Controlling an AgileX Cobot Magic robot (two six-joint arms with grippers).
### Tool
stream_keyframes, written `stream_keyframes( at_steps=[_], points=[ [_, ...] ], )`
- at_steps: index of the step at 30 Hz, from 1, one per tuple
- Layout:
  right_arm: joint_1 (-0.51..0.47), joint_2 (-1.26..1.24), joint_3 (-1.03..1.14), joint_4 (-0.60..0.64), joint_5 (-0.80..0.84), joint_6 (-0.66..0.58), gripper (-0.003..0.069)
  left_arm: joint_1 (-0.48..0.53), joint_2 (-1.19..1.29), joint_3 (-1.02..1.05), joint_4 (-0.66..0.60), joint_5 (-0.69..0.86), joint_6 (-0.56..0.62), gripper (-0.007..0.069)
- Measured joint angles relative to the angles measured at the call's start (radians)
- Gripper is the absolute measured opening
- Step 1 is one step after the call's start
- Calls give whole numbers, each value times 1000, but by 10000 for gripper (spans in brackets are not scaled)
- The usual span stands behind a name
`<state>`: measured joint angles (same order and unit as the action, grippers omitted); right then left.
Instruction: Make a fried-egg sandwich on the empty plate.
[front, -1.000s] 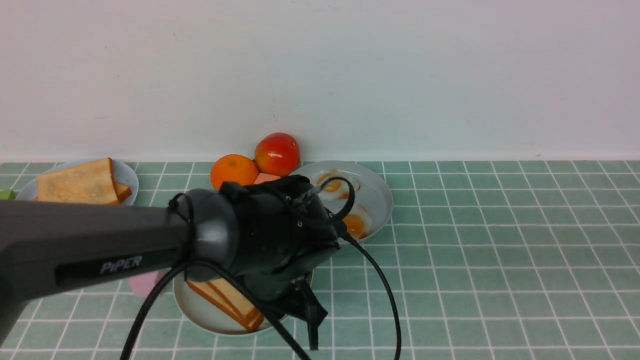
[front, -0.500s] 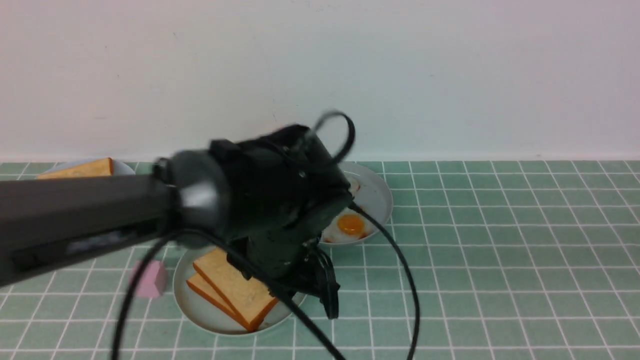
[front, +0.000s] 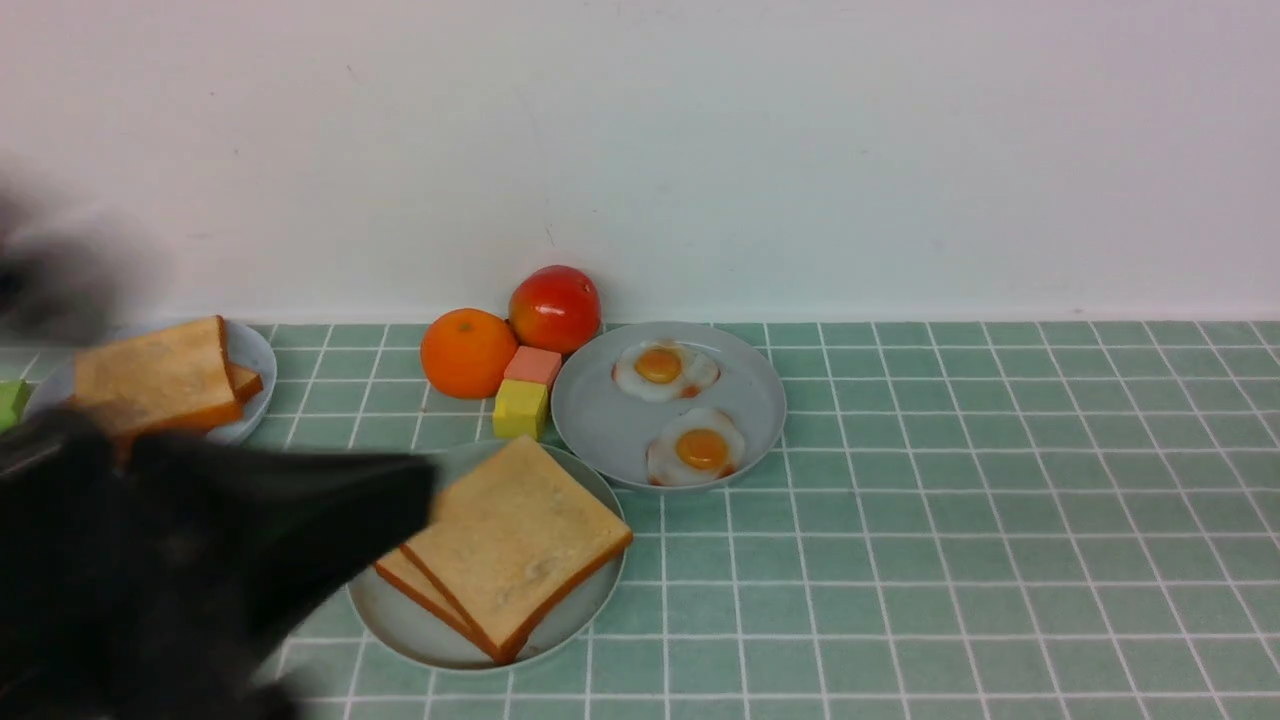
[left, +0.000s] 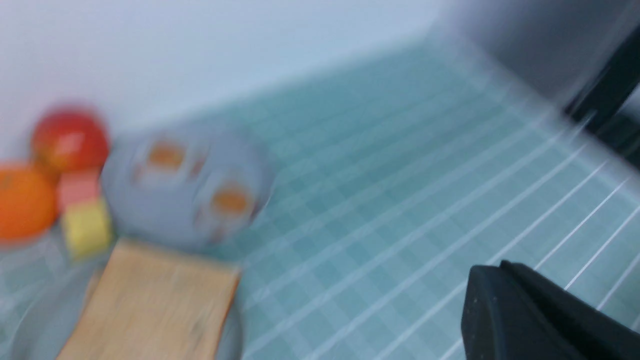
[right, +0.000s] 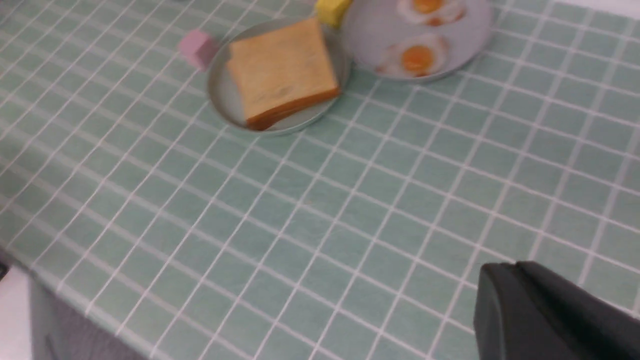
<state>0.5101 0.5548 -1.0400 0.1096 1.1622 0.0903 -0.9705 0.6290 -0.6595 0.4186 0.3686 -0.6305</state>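
Two toast slices sit stacked on the plate (front: 395, 610) at the table's centre, just near of the egg plate (front: 600, 420), and your left arm (front: 200, 540) is the closer one: a blurred dark mass low on the left of the front view, its tip overlapping the plate's left rim. From it the stack lies to the right and slightly ahead. The top slice (front: 515, 535) is square, so it has no long axis; it sits diamond-wise, one corner toward the wall and one toward you, and shifted off the lower slice (front: 415, 585), which peeks out along the near-left edge. The left gripper (left: 505, 300) is clenched and carries nothing that shows. The right gripper (right: 515, 300) appears only as a dark block at the edge of its own wrist view, well apart from the plate; you cannot tell whether its jaws are parted or closed, and nothing shows in them. Hard to make out: whether an egg lies between the slices. No white shows at the visible edges, and two eggs (front: 697, 448) rest on the egg plate. The left wrist view is smeared with motion blur, and the arm hides the plate's left rim in the front view.
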Motion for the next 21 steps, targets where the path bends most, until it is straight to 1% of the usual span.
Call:
stream_keyframes(
  at_steps=[2, 5, 7, 12, 15, 21],
  points=[
    [0, -30, 0, -52, 1, 48, 27, 0, -155, 141, 67, -117, -68, -13],
    [0, -61, 0, -96, 1, 93, -1, 0, -265, 233, 137, -168, -160, -13],
    [0, -74, 0, -121, 0, 120, -6, 0, -324, 284, 198, -180, -209, -13],
    [0, -78, 0, -135, -16, 176, -5, 0, -423, 327, 307, -187, -237, -13],
    [0, -78, 0, -130, -16, 202, -3, 0, -451, 331, 324, -183, -240, -13],
    [0, -78, 0, -128, -15, 216, 0, 0, -454, 331, 328, -150, -240, -13]
  ],
)
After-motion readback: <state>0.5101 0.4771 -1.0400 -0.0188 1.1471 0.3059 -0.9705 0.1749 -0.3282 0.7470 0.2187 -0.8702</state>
